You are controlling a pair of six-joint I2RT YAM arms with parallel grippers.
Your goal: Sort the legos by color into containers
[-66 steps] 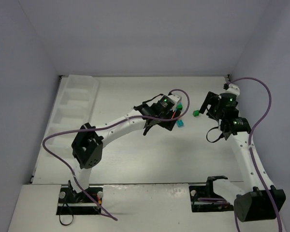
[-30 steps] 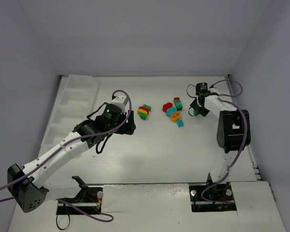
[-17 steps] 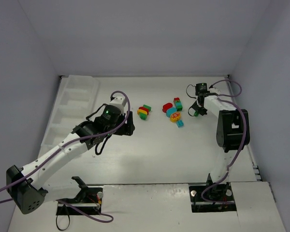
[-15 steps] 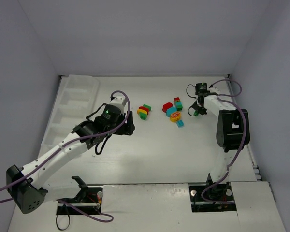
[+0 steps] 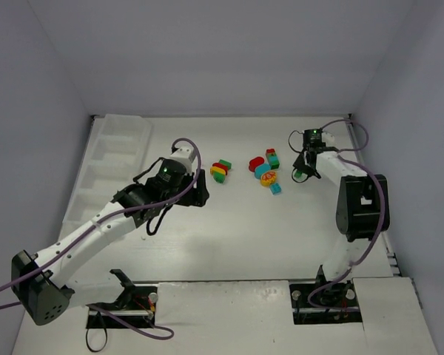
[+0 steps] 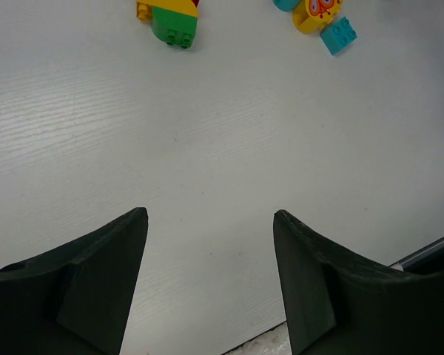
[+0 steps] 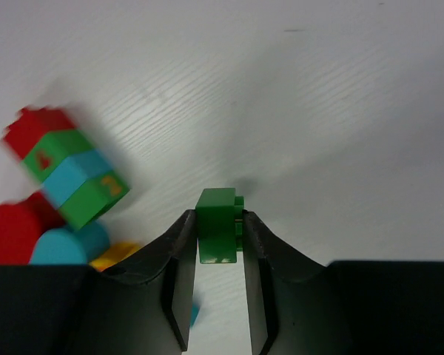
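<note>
My right gripper (image 7: 217, 218) is shut on a small green lego (image 7: 219, 233), just above the table at the right (image 5: 299, 175). To its left lie loose legos: a red, green and teal stack (image 7: 68, 174), a red piece (image 5: 256, 163), a yellow disc (image 5: 268, 179) and a teal brick (image 5: 276, 188). A yellow, red and green clump (image 5: 220, 170) lies further left, and at the top of the left wrist view (image 6: 170, 16). My left gripper (image 6: 209, 216) is open over bare table, short of that clump. The containers are compartments of a translucent tray (image 5: 122, 137) at the far left.
White walls close in the table at the back and on both sides. The left arm (image 5: 103, 222) stretches diagonally across the left half of the table. A purple cable (image 5: 355, 137) loops near the back right corner.
The right gripper's jaws have shut on the green lego and its wrist has moved well down. The left arm has moved left and up.
</note>
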